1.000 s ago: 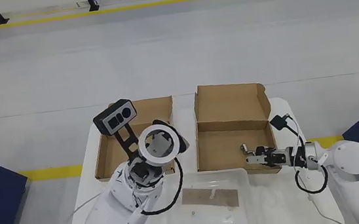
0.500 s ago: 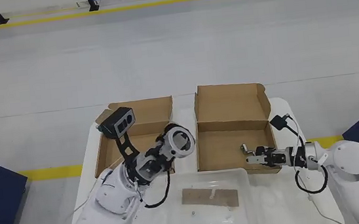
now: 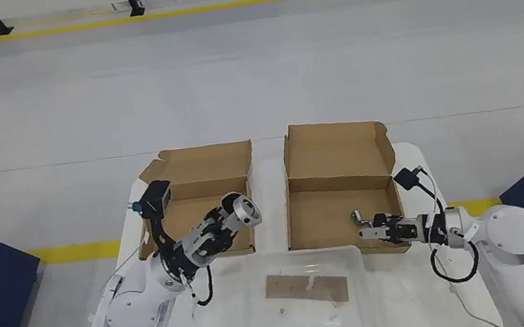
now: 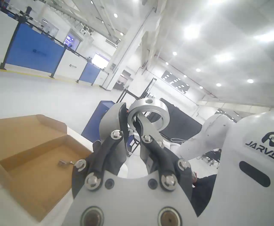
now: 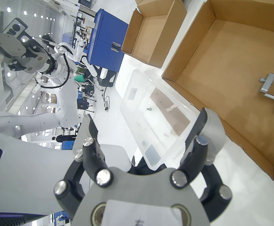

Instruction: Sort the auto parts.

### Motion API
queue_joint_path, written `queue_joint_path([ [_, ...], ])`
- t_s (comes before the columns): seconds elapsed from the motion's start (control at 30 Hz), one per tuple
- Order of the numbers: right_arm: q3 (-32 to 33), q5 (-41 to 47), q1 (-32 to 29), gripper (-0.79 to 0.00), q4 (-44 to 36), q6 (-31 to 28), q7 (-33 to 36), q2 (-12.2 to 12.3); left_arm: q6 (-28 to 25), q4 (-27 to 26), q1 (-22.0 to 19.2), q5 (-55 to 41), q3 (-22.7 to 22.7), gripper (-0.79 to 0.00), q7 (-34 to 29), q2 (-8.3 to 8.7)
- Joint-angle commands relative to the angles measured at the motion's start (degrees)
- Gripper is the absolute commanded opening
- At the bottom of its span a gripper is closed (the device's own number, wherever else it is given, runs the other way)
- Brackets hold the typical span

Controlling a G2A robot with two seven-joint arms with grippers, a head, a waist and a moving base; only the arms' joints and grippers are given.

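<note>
My left gripper (image 4: 131, 119) is shut on a silver metal ring (image 4: 148, 113) with a threaded hole in its rim. In the top view that ring (image 3: 245, 209) hangs over the near right corner of the left cardboard box (image 3: 195, 170). My right gripper (image 3: 357, 225) stands open with nothing between its fingers, at the near edge of the right cardboard box (image 3: 333, 151). In the right wrist view this gripper (image 5: 144, 128) points toward the clear plastic bin (image 5: 137, 81). A small metal part (image 5: 266, 83) lies on the right box's floor.
The clear bin (image 3: 349, 255) sits at the table's front, holding a brown sheet (image 3: 306, 287), a small screw (image 5: 149, 109) and a few tiny bits. Both boxes stand with lids open at the back. A blue cabinet (image 5: 109, 38) stands beyond the table.
My left arm has dropped lower and drawn back to the left with the ring in its grip. Its wrist camera swung from above the left box to that box's left side. The right arm kept still.
</note>
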Motion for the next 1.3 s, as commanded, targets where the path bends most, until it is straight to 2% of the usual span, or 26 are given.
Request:
queue_joint_path([
  [0.0, 0.0, 0.0, 0.0, 0.000, 0.0, 0.0, 0.0, 0.0, 0.0, 0.0, -0.1, 0.0, 0.0, -0.785, -0.1, 0.00],
  [0.1, 0.0, 0.0, 0.0, 0.000, 0.0, 0.0, 0.0, 0.0, 0.6, -0.2, 0.0, 0.1, 0.1, -0.785, 0.2, -0.01],
  [0.2, 0.0, 0.0, 0.0, 0.000, 0.0, 0.0, 0.0, 0.0, 4.7, -0.8, 0.0, 3.6, -0.7, -0.785, -0.4, 0.20],
  [0.53, 0.0, 0.0, 0.0, 0.000, 0.0, 0.0, 0.0, 0.0, 24.9, -0.8, -0.2, 17.4, -5.1, -0.785, -6.1, 1.40],
  [0.63, 0.0, 0.0, 0.0, 0.000, 0.0, 0.0, 0.0, 0.0, 31.1, -1.6, 0.5, 21.2, -6.3, -0.785, -4.8, 1.55],
  [0.9, 0.0, 0.0, 0.0, 0.000, 0.0, 0.0, 0.0, 0.0, 31.1, -1.6, 0.5, 21.2, -6.3, -0.785, -4.8, 1.55],
  [0.97, 0.0, 0.0, 0.0, 0.000, 0.0, 0.0, 0.0, 0.0, 32.7, -1.6, 0.1, 22.8, -5.6, -0.785, -4.9, 1.56],
  [1.07, 0.0, 0.0, 0.0, 0.000, 0.0, 0.0, 0.0, 0.0, 40.7, -0.5, -2.8, 27.4, -4.1, -0.785, -9.1, 1.63],
  [1.17, 0.0, 0.0, 0.0, 0.000, 0.0, 0.0, 0.0, 0.0, 53.2, 1.9, -7.3, 27.9, -1.8, -0.785, -15.0, 1.33],
  [1.27, 0.0, 0.0, 0.0, 0.000, 0.0, 0.0, 0.0, 0.0, 61.1, 4.8, -11.7, 30.2, 1.1, -0.785, -16.8, 0.91],
])
